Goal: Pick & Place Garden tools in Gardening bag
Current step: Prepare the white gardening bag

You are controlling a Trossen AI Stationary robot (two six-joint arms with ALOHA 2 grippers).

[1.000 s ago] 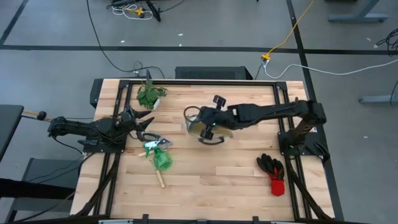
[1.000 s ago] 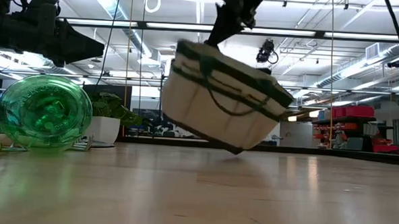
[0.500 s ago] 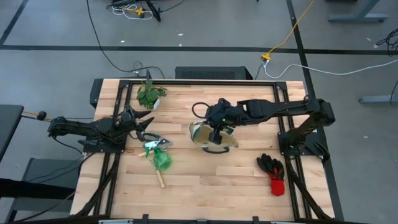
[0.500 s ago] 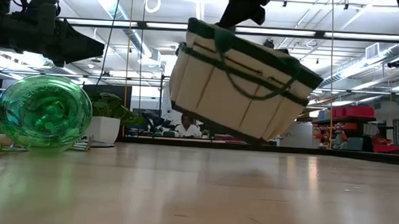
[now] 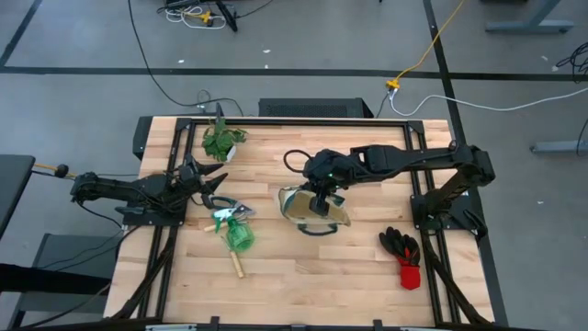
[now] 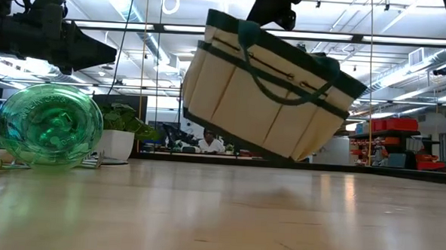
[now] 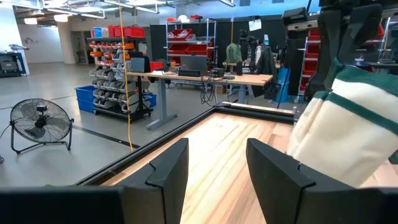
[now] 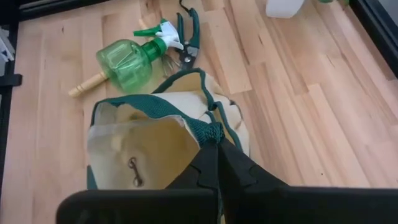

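Observation:
The cream gardening bag (image 5: 317,210) with green trim hangs tilted over the table's middle, also in the low view (image 6: 270,89). My right gripper (image 5: 318,187) is shut on its top edge. The green-and-white pruning shears (image 5: 225,208), the rounded green bottle (image 5: 241,237) and a wooden handle (image 5: 236,267) lie together left of the bag. The black-and-red gloves (image 5: 404,250) lie at the near right. My left gripper (image 7: 214,177) is open and empty at the table's left side, beside the shears. My right gripper pinches the bag's green-trimmed rim (image 8: 208,132) between its two shut fingers, where a green strap meets the rim. The fingers come from above, pointing down. The bag hangs below them, tilted, mouth open, its bottom (image 6: 282,154) clear of the table.
A small leafy potted plant (image 5: 222,141) stands at the far left. Black frame rails run along the table's left and right sides. Bare wood lies under the bag and toward the near edge.
My right gripper has carried the bag toward the table's right and near edges and upward. The bag, whose lower corner hung close to the table, now hangs higher and clear, still tilted.

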